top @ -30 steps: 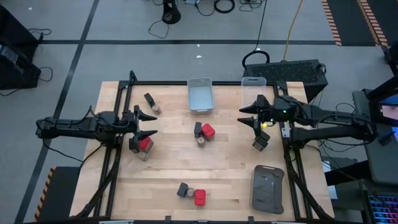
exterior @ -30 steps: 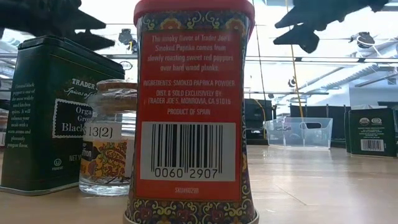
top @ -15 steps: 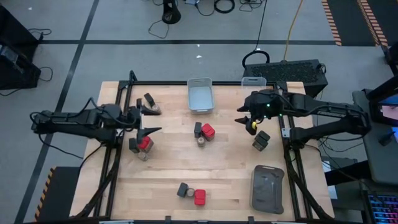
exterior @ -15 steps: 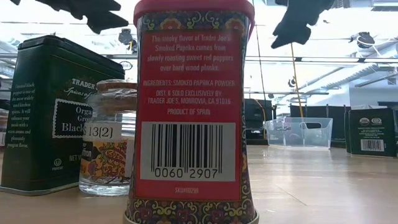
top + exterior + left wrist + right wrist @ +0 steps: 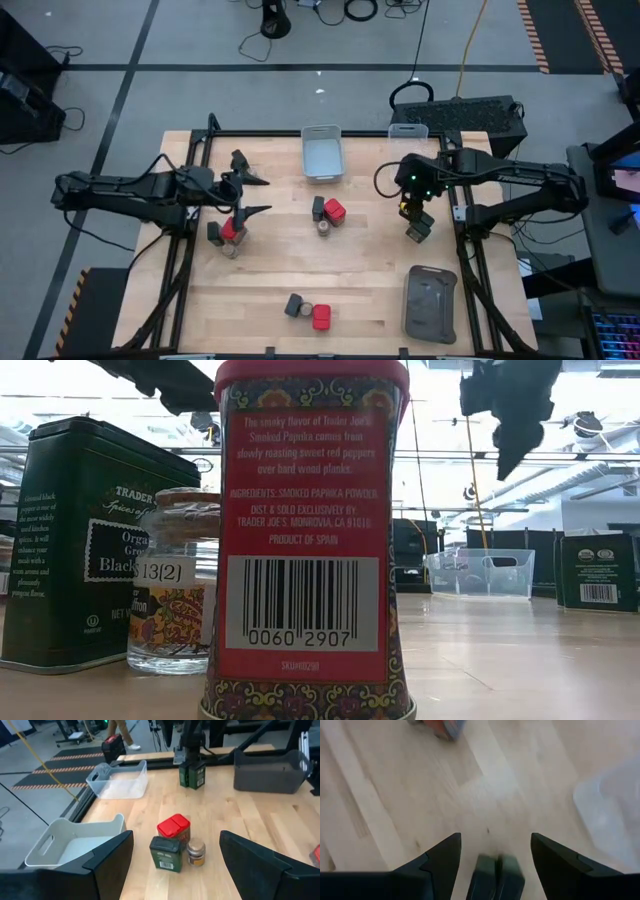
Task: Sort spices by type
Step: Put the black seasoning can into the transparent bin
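The wooden surface (image 5: pixel 260 290) carries a grey bin (image 5: pixel 321 153), a clear bin (image 5: pixel 407 133) and a deep dark bin (image 5: pixel 430 303). The right pincer (image 5: pixel 413 207) hangs with its fingers apart, directly over a pair of dark tins (image 5: pixel 419 228) standing side by side near the surface's right edge. The left pincer (image 5: pixel 252 196), fingers also apart and empty, hovers just beside a red-capped tin (image 5: pixel 233 230). A dark tin, red tin and small jar (image 5: pixel 324 228) cluster mid-surface, between the two pincers.
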`<state>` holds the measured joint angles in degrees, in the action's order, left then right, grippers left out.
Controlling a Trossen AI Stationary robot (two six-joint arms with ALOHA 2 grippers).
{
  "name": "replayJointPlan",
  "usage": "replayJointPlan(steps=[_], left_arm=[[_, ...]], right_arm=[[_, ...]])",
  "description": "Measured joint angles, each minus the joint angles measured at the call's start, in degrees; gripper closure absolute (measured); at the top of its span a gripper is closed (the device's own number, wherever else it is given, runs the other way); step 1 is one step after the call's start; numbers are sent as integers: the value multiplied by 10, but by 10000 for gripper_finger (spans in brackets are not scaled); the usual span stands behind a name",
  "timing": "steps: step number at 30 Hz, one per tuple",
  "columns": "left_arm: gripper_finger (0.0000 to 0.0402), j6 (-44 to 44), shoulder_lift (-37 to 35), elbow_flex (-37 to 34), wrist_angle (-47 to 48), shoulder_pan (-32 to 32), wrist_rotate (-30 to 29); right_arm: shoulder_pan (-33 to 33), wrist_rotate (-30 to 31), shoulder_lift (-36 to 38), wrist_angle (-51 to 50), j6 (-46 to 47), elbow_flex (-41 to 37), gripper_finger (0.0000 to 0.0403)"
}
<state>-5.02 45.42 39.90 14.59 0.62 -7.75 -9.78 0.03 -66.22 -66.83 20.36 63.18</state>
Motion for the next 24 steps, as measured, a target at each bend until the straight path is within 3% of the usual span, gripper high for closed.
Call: replayJointPlan(steps=[10,14,24], left_arm=[[100,-4,34,0,-35,-18,-3],[100,-4,44,0,-38,-24,-3],[100,-3,51,0,-31,-25,-2]], right_arm=[[0,15,-25,-102,125,0,181],[0,61,-30,-102,141,0,181],[0,80,-31,-99,172,-19,181]])
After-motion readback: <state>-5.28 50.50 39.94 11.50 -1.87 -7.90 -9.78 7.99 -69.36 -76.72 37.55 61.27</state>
